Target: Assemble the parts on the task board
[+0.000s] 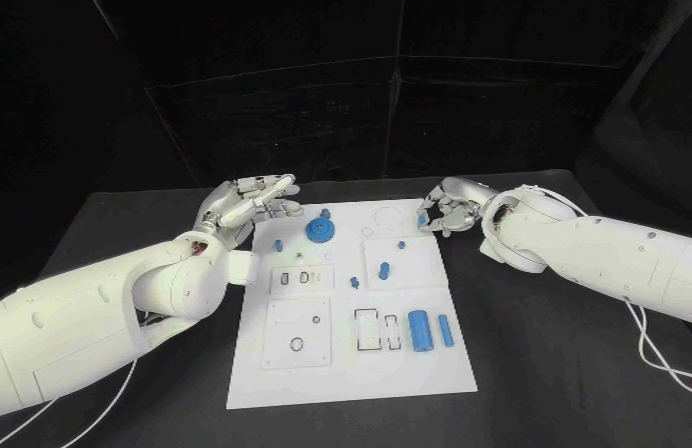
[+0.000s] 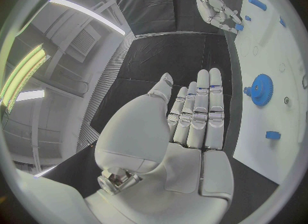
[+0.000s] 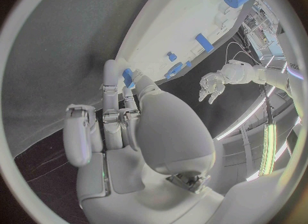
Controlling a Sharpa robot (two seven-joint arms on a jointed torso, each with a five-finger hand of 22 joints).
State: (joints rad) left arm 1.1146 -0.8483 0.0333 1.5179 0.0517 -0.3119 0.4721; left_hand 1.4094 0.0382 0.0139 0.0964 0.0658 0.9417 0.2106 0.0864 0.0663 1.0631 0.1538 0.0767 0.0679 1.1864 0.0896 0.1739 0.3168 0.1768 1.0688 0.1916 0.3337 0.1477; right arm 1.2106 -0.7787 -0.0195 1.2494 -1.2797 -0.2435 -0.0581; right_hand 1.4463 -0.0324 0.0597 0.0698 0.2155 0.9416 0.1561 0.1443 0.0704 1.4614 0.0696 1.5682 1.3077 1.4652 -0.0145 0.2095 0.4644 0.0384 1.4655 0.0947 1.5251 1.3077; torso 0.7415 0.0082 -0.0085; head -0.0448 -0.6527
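We log: right hand [image 1: 450, 216], fingers pinching a small blue part [image 3: 128, 76]; left hand [image 1: 254, 200] released, beside the gear [image 1: 322, 231]. Task board [image 1: 346, 368]: most parts lie loose, assembly barely begun.

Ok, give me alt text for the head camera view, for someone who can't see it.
A white task board lies on a black table, carrying small blue parts, among them a gear and a cylinder. The left hand hovers open at the board's far left corner; the right hand pinches a small blue part at its far right edge.
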